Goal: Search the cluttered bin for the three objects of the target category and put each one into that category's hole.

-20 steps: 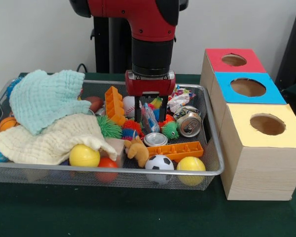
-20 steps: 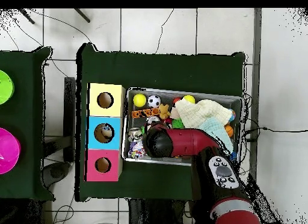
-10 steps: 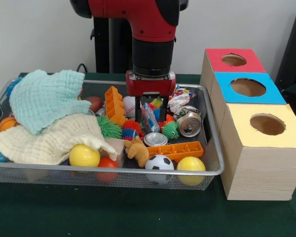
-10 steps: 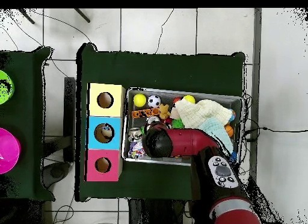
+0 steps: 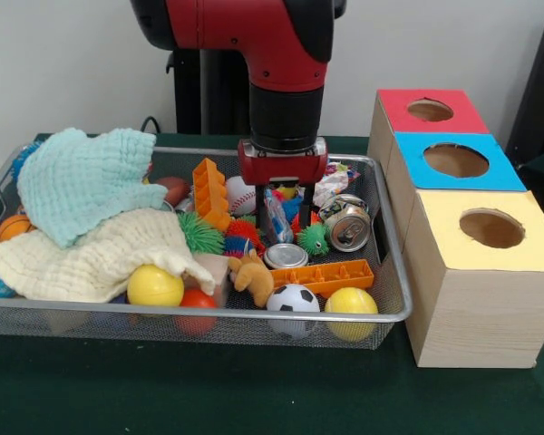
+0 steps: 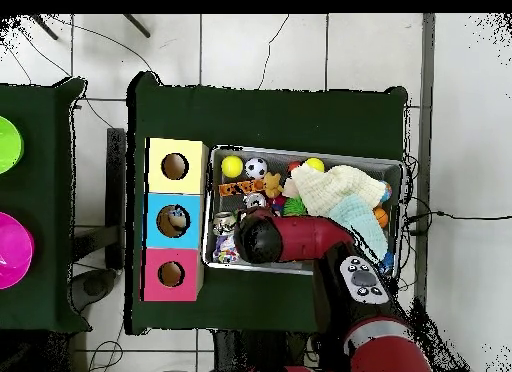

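Observation:
The wire-mesh bin stands on the green table, full of toys, and also shows in the overhead view. My gripper hangs down into its middle right part. Its fingers stand apart on either side of a colourful upright packet, with the tips low among the clutter. The red-topped box's hole lies at the far right, beyond the blue and yellow boxes, and also shows in the overhead view. In the overhead view the arm covers the gripper.
A crushed can, a tin, a green spiky ball, a plush animal, a soccer ball and yellow balls crowd the gripper. Two cloths cover the bin's left half. Orange trays stand nearby.
The gripper has shifted a little to the right in the front view and slightly lower, with its fingers still apart around the packet. The bin's contents have not moved.

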`<action>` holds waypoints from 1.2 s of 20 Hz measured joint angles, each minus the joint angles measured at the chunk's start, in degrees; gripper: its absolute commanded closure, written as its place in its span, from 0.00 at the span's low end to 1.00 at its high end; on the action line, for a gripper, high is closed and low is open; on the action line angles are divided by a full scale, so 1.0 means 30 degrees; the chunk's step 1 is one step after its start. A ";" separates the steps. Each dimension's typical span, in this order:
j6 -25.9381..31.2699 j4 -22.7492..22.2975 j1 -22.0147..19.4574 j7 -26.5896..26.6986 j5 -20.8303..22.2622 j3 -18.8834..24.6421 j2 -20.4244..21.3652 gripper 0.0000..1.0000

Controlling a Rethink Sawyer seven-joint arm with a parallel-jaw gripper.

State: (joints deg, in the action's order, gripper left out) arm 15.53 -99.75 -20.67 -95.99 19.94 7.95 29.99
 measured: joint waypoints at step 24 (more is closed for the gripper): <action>-0.0016 0.0025 0.0997 0.0000 -0.0012 -0.0953 -0.1039 1.00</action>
State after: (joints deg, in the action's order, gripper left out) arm 15.49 -99.68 -17.68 -95.99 19.91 5.09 26.87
